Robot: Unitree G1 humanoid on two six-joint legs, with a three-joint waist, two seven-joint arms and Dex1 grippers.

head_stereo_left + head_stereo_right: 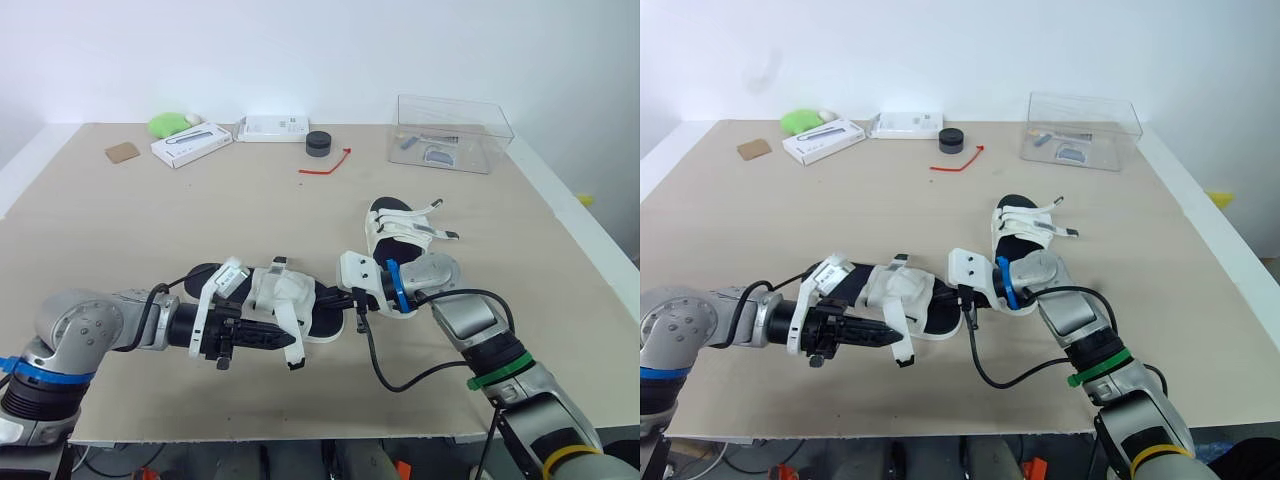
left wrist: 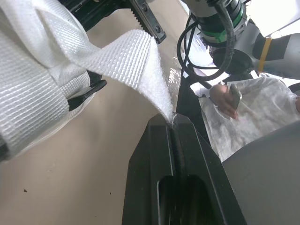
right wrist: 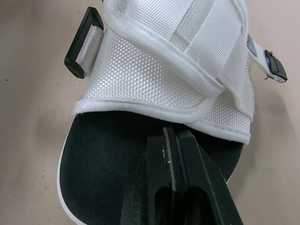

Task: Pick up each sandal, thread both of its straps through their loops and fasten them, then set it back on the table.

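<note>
- The sandal [image 1: 285, 295] sits at the near middle of the tabletop [image 1: 200, 220], caught between both arms. A second sandal [image 1: 400, 232] lies just beyond it to the right, its straps loose.
- The woven white upper and strap [image 2: 136, 61] look soft, floppy and light to lift. The black sole [image 3: 103, 154] appears to be the one firm part, so it is probably the best place to steady the sandal, with the strap taken just short of its tip.
- Left end effector [image 2: 172, 121]: fingers pressed together, pinching the strap's free end, which rises from the tips.
- Right end effector [image 3: 169, 131]: fingers closed against each other, tips on the sole just under the upper. Whether they actually grip it cannot be told. A black loop [image 3: 84, 42] stands at the upper's side.
- Such thin webbing may slip from so narrow a pinch.
</note>
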